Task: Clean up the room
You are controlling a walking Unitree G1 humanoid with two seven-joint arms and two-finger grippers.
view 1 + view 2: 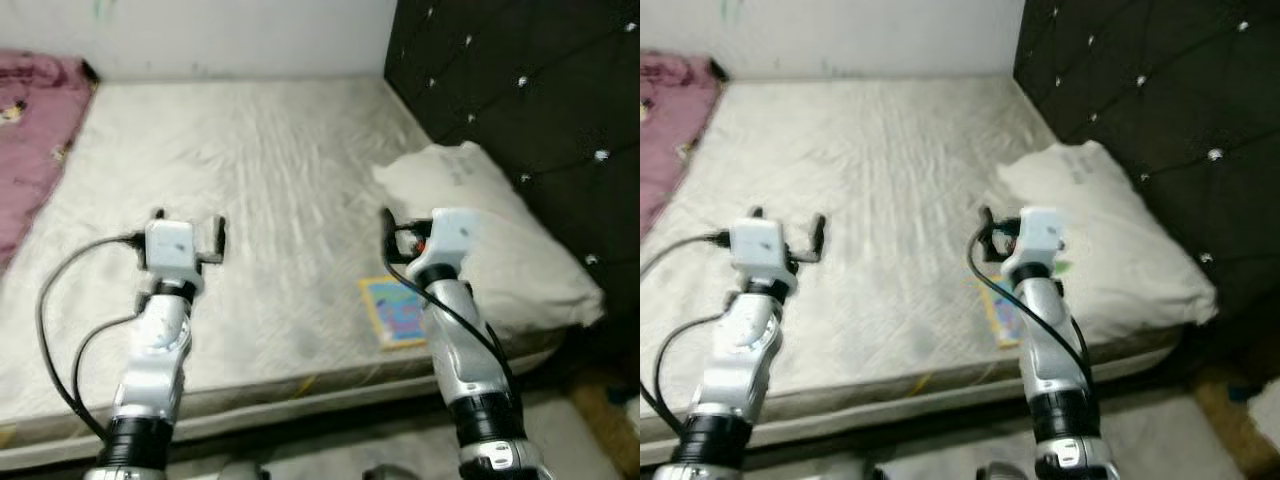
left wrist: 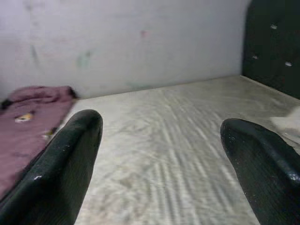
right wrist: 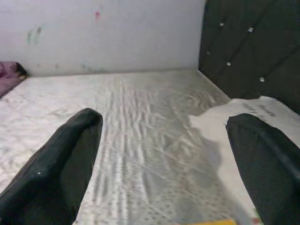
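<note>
A cream mattress [image 1: 270, 150] stretches out before me. On it a white pillow [image 1: 500, 230] lies at the right, against the black tufted headboard [image 1: 520, 80]. A small colourful book [image 1: 392, 312] lies flat near the front edge, partly hidden by my right arm. A crumpled maroon blanket [image 1: 30, 130] lies at the far left. My left gripper [image 1: 190, 228] hovers over the left half of the mattress, open and holding nothing. My right gripper [image 3: 164, 129] hovers well above the book beside the pillow, also open and holding nothing.
A pale wall [image 1: 220, 35] runs behind the bed. The mattress's front edge [image 1: 300, 385] lies just below my arms. Black cables [image 1: 60, 300] loop beside my left arm. A strip of floor [image 1: 590, 420] shows at the lower right, past the bed's corner.
</note>
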